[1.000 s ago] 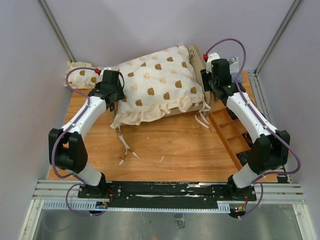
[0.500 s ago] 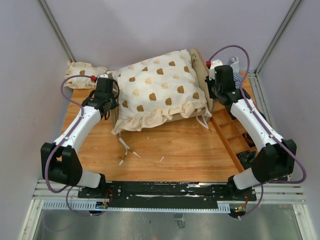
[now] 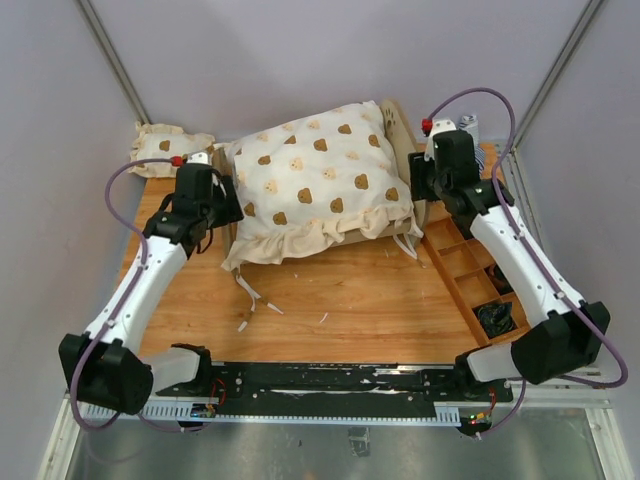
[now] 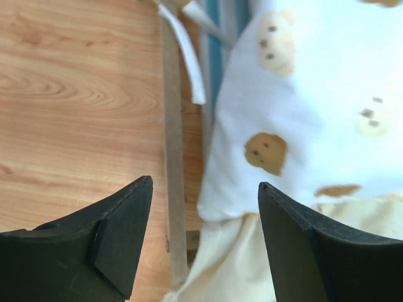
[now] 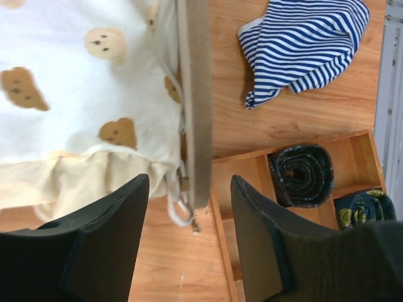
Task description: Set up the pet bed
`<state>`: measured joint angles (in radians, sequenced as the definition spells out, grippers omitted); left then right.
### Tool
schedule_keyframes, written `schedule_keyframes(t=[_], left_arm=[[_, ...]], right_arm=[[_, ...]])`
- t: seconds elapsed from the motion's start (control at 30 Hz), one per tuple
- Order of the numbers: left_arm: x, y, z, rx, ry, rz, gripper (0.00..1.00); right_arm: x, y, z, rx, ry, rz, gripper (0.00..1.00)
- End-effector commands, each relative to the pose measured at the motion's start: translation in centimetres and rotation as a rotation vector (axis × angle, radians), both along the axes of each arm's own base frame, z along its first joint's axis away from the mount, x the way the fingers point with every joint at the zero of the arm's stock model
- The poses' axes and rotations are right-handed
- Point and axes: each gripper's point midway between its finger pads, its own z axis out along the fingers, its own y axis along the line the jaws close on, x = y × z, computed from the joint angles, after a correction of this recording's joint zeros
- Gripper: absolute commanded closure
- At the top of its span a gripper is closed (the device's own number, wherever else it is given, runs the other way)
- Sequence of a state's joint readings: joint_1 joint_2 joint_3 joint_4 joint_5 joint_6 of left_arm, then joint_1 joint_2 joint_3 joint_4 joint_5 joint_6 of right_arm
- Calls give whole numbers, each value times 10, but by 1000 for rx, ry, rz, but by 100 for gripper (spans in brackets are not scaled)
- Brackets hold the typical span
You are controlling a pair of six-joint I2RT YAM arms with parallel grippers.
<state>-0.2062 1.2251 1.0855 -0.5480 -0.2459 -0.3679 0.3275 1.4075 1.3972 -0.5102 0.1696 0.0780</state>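
The pet bed (image 3: 396, 124) lies on the far half of the counter (image 3: 340, 290), about in the middle between the left and right edges, and it is a little turned. A large cream cushion with bear print (image 3: 320, 180) covers nearly all of it, so from above mainly the rounded wooden board at its right end is seen. The left tool (image 4: 204, 189) is at the left side of the bed with its fingers spread wide; it holds nothing, and under the gap are the wooden rail of the bed and the edge of the cushion. The right tool (image 5: 189, 182) is also spread and empty, and the right end board shows between its fingers. A small cushion (image 3: 165, 150) rests at the far left corner. A wooden tray with compartments (image 3: 450, 283) is along the right edge, with dark rolls (image 5: 301, 167) inside. A blue-and-white striped cloth (image 5: 302, 44) lies beyond the tray, near the far right corner.
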Motion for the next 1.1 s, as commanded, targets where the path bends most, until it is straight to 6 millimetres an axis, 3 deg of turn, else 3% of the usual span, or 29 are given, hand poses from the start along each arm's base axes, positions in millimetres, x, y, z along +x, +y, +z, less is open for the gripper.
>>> schedule_keyframes(t=[0.0, 0.1, 0.2, 0.33, 0.47, 0.73, 0.9, 1.07], left_arm=[[-17, -28, 28, -60, -81, -214, 27], [-31, -34, 20, -80, -66, -259, 28], [-42, -33, 12, -103, -58, -236, 29], [-48, -12, 18, -82, -111, -113, 28], [-53, 17, 54, -34, -239, 33, 24], [-88, 37, 145, -66, -509, 102, 18], [-111, 39, 185, -86, -605, 85, 19], [-132, 48, 207, -88, -676, 102, 19]], right_arm=[[-35, 28, 18, 90, -8, 41, 44], [-57, 58, 10, 146, 0, 113, 46], [-80, 102, 4, 246, -25, 208, 51], [-120, 184, -3, 436, -108, 415, 53], [-147, 247, -14, 528, -174, 515, 55], [-173, 336, -50, 502, -156, 615, 65], [-181, 376, -74, 507, -153, 664, 67], [-179, 400, -113, 463, -104, 646, 68]])
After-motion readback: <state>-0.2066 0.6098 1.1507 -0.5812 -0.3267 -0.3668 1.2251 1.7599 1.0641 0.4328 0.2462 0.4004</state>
